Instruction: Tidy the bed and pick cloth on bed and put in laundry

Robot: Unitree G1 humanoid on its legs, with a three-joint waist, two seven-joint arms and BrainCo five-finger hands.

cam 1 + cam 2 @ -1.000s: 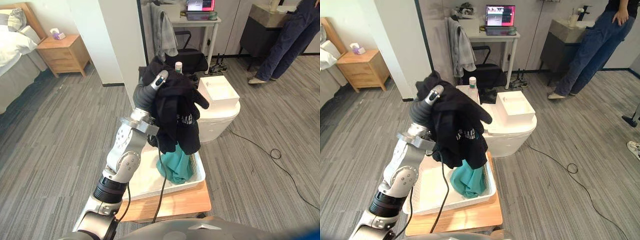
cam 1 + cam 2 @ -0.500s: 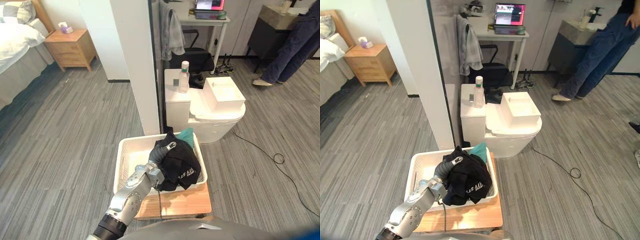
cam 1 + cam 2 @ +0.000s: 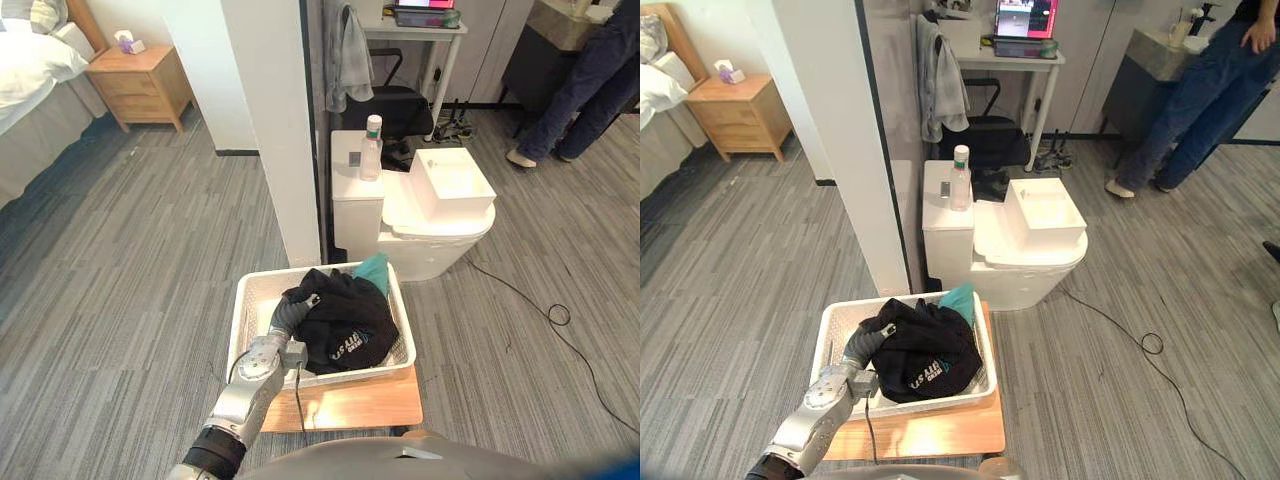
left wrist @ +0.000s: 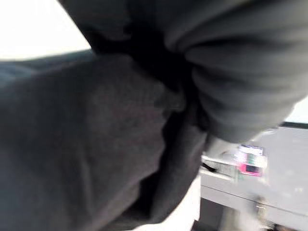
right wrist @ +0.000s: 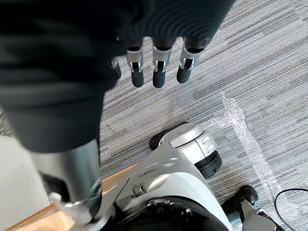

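In a room with a grey floor [image 3: 130, 270], one bed [image 3: 30, 90] and one toilet [image 3: 430, 225], one white basket [image 3: 248, 300] holds one black cloth [image 3: 345, 325] and one green cloth [image 3: 375, 270], the left hand [image 3: 296, 308] is tucked into the black cloth so its grip cannot be told, and the right hand [image 5: 159, 65] hangs loose and empty.

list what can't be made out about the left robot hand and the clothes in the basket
1. Grip of the left robot hand: cannot be told. Most of the fingers cannot be seen. In the eye views only a metal fingertip shows past its dark cover, on top of the black garment, and in the left wrist view dark cloth lies against the camera.
2. The teal cloth: one corner shows at the far side of the white basket; the black garment hides the rest.
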